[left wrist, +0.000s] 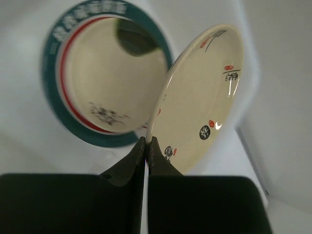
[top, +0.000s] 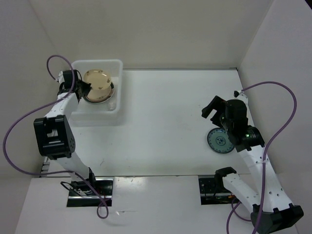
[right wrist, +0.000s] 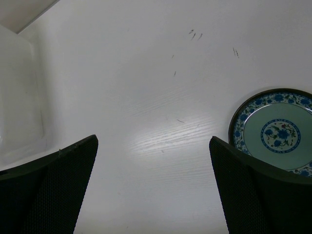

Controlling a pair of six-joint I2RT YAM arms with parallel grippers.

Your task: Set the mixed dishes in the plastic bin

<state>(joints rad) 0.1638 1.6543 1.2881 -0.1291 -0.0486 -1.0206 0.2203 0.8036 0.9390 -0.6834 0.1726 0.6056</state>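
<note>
My left gripper (top: 87,87) is over the plastic bin (top: 117,68) at the back left, shut on the rim of a cream plate (top: 97,83). In the left wrist view the fingertips (left wrist: 139,153) pinch the tilted cream plate (left wrist: 204,92) above a white plate with a dark rim and red ring (left wrist: 105,80) lying in the bin. My right gripper (top: 214,113) is open and empty above the table. The teal patterned plate (top: 219,141) lies on the table just beside it; it also shows in the right wrist view (right wrist: 275,131).
White walls close in the table on the left, back and right. The bin's near wall (top: 95,119) stands between the left arm and the table's middle. A purple cable (top: 280,122) loops beside the right arm.
</note>
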